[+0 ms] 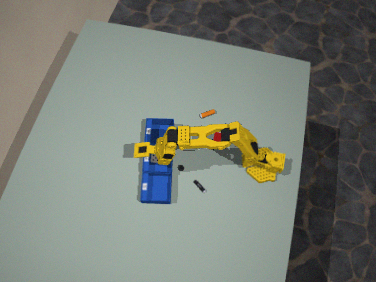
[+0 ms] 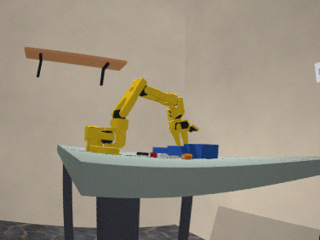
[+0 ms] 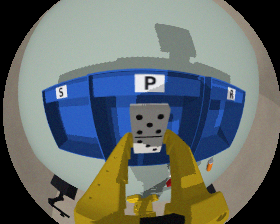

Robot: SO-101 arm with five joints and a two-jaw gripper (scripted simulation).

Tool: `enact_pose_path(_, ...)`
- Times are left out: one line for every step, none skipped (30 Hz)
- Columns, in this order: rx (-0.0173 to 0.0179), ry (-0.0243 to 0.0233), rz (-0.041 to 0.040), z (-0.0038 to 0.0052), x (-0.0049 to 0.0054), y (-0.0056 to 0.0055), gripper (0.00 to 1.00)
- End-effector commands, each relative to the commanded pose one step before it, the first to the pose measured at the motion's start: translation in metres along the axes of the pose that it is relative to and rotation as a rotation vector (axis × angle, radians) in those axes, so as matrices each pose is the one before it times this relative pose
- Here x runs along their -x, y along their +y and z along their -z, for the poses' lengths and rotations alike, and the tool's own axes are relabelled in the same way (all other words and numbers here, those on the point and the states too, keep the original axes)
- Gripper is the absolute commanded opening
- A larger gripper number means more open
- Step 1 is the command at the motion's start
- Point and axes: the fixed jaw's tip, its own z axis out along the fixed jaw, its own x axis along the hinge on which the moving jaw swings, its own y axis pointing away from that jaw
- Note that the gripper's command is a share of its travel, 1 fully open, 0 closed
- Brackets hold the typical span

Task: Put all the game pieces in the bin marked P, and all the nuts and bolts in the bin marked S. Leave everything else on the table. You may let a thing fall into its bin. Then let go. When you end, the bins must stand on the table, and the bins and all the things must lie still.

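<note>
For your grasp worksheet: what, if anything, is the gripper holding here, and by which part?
The gripper is shut on a grey domino, pinching it near its middle; the dotted upper half sticks out toward the bin marked P.

Grey domino [image 3: 149, 128] upright over blue bins [image 3: 75, 122]

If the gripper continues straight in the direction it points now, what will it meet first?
Most likely the blue bin, in the compartment marked P. The gripper, shut on a domino, points straight at it; how far off it is cannot be told.
</note>
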Motion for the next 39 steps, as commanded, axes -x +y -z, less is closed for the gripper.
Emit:
enact_pose_path(0.00479, -0.07596, -0.0025, 0.015014, 0.0108, 0.00246, 0.0)
enact_pose_path(0.0, 0.0, 0.0, 0.0, 0.0, 0.0, 0.0)
enact_pose_path(0.0, 0.0, 0.0, 0.0, 0.0, 0.0, 0.0)
enact_pose_path(0.0, 0.0, 0.0, 0.0, 0.0, 0.0, 0.0)
enact_pose_path(-0.00001, 0.00002, 0.0, -0.000017, -0.00001, 0.0, 0.0)
enact_pose_path(0.0, 0.0, 0.0, -0.000095, -0.00002, 0.0, 0.0)
enact_pose_path(0.0, 0.0, 0.0, -0.000225, -0.00006, 0.0, 0.0)
enact_pose_path(0.0, 0.0, 0.0, -0.000372, -0.0001, 0.0, 0.0)
enact_pose_path(0.0, 0.0, 0.0, -0.000514, -0.00013, 0.0, 0.0)
enact_pose_path(0.0, 0.0, 0.0, -0.00062, -0.00017, -0.00001, 0.0)
enact_pose_path(0.0, 0.0, 0.0, -0.000696, -0.00019, 0.0, 0.0)
enact_pose_path(0.0, 0.0, 0.0, -0.000726, -0.0002, 0.0, 0.0)
enact_pose_path(0.0, 0.0, 0.0, -0.00069, -0.0002, -0.00001, 0.0)
enact_pose_path(0.0, 0.0, 0.0, -0.000619, -0.00018, 0.0, 0.0)
enact_pose_path(0.0, 0.0, 0.0, -0.000507, -0.00015, 0.0, 0.0)
enact_pose_path(0.0, 0.0, 0.0, -0.000372, -0.0001, -0.00001, 0.0)
enact_pose_path(0.0, 0.0, 0.0, -0.000218, -0.00007, 0.0, 0.0)
enact_pose_path(0.0, 0.0, 0.0, -0.0001, -0.00003, 0.0, 0.0)
enact_pose_path(0.0, 0.0, 0.0, -0.000012, 0.0, 0.0, 0.0)
enact_pose_path(0.0, 0.0, 0.0, 0.0, 0.0, 0.0, 0.0)
enact_pose_path(0.0, 0.0, 0.0, 0.0, 0.0, 0.0, 0.0)
enact_pose_path(0.0, -0.00002, 0.00001, -0.000014, -0.00001, 0.0, 0.0)
enact_pose_path(0.0, 0.0, 0.0, -0.000101, -0.00002, 0.0, 0.0)
enact_pose_path(0.0, 0.0, 0.0, -0.000225, -0.00006, 0.0, 0.0)
enact_pose_path(0.0, 0.0, 0.0, -0.000373, -0.0001, 0.0, 0.0)
enact_pose_path(0.0, 0.0, 0.0, -0.000508, -0.00014, 0.0, 0.0)
enact_pose_path(0.0, 0.0, 0.0, -0.000627, -0.00017, -0.00001, 0.0)
enact_pose_path(0.0, 0.0, 0.0, -0.000697, -0.0002, 0.0, 0.0)
enact_pose_path(0.0, 0.0, 0.0, -0.000721, -0.0002, 0.0, 0.0)
enact_pose_path(0.0, 0.0, 0.0, -0.00069, -0.0002, -0.00001, 0.0)
enact_pose_path(0.0, 0.0, 0.0, -0.00062, -0.00018, 0.0, 0.0)
enact_pose_path(0.0, 0.0, 0.0, -0.000508, -0.00015, 0.0, 0.0)
enact_pose_path(0.0, 0.0, 0.0, -0.000365, -0.00011, 0.0, 0.0)
enact_pose_path(0.0, 0.0, 0.0, -0.000224, -0.00006, -0.00001, 0.0)
enact_pose_path(0.0, 0.0, 0.0, -0.000094, -0.00003, 0.0, 0.0)
enact_pose_path(0.0, 0.0, 0.0, -0.000018, 0.0, 0.0, 0.0)
enact_pose_path(0.0, 0.0, 0.0, 0.0, 0.0, 0.0, 0.0)
enact_pose_path(0.0, 0.0, 0.0, 0.0, 0.0, 0.0, 0.0)
enact_pose_path(-0.00001, 0.00002, -0.00002, -0.000013, -0.00001, 0.0, 0.0)
